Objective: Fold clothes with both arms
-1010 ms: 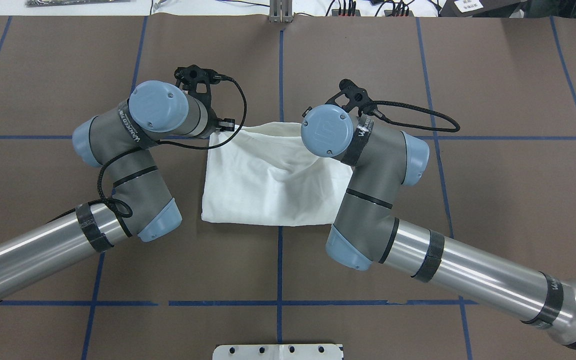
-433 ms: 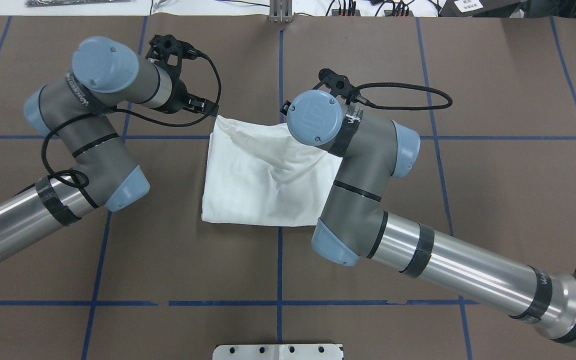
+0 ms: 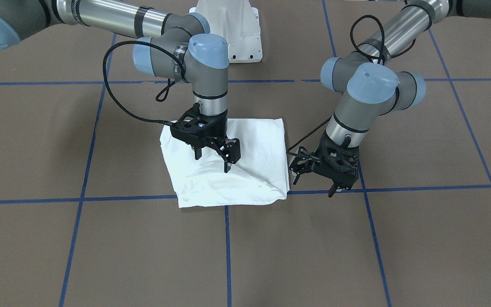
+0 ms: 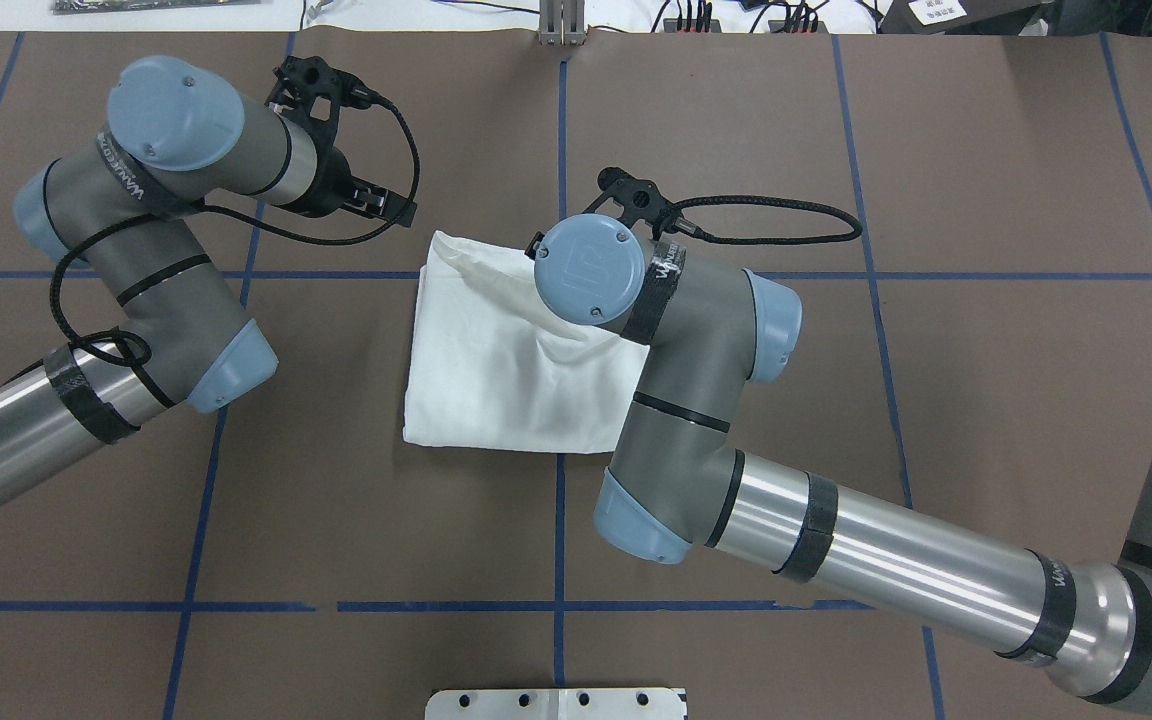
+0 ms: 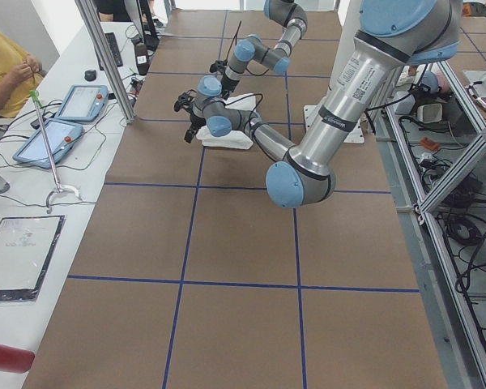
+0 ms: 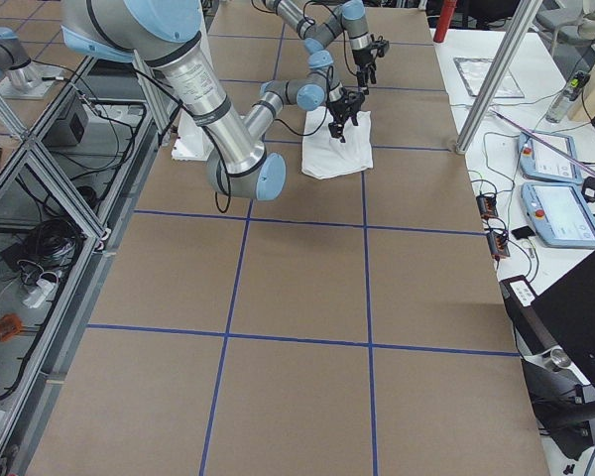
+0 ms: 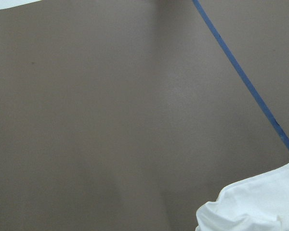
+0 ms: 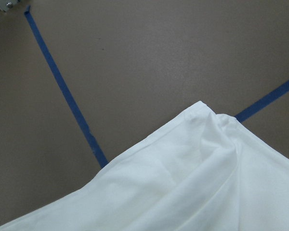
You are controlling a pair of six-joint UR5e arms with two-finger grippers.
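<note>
The white shirt lies folded into a rough square on the brown table, and also shows from above. My right gripper hangs open over the shirt's half on my right. Its fingertips are well above the cloth, where a crease starts. In the overhead view that gripper is hidden under its own wrist. My left gripper is open and empty, just off the shirt's edge on my left, over bare table. A shirt corner fills the right wrist view. The left wrist view catches only a shirt edge.
Blue tape lines grid the table. The white pedestal base stands behind the shirt, on the robot's side. A side bench holds tablets, with a person in a yellow sleeve beside it. More pendants lie past the table's other end.
The left gripper has drawn away from the shirt's far left corner, to the left and farther out. The right wrist has slid left over the shirt. The far edge has settled.
</note>
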